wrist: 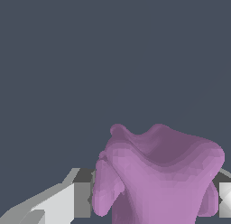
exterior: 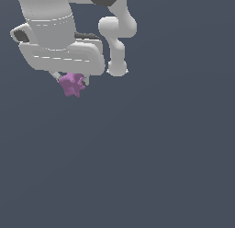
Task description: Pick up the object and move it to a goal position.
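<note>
The small, matte purple-pink knobbly star-like blob (exterior: 72,84) sits directly between the white gripper (exterior: 71,82) jaws, which pinch it from both sides, so any carry brings it along.

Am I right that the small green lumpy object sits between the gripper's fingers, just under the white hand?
Not quite: the object is purple-pink, not green, as both the exterior and wrist views show. The rest holds: it sits between the fingers of the gripper, just under the white hand.
</note>
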{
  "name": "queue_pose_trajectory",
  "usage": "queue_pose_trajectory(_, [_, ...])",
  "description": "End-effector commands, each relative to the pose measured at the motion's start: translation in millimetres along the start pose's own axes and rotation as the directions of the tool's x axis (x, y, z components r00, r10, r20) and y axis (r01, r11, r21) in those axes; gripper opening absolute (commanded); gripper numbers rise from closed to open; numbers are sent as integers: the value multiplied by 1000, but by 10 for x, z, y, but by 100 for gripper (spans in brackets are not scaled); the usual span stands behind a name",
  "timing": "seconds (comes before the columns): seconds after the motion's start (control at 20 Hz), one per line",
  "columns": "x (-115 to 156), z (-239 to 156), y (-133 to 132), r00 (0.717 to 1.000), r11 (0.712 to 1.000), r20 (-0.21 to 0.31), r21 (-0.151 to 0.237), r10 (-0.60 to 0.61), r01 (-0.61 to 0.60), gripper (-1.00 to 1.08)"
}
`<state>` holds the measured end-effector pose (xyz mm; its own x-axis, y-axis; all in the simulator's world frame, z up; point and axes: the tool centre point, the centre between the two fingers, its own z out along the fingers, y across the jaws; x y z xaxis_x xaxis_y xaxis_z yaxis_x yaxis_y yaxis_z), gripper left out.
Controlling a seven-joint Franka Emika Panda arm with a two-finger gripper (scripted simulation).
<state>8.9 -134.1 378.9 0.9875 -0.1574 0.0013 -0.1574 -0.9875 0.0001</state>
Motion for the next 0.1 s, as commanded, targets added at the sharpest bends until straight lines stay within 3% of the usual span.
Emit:
queue_pose_trajectory(0.0, [6, 9, -2, 1000, 1000, 1, 0, 0, 0, -100])
queue_pose_trajectory(0.05, [7, 12, -2, 1000, 1000, 1, 0, 0, 0, -100])
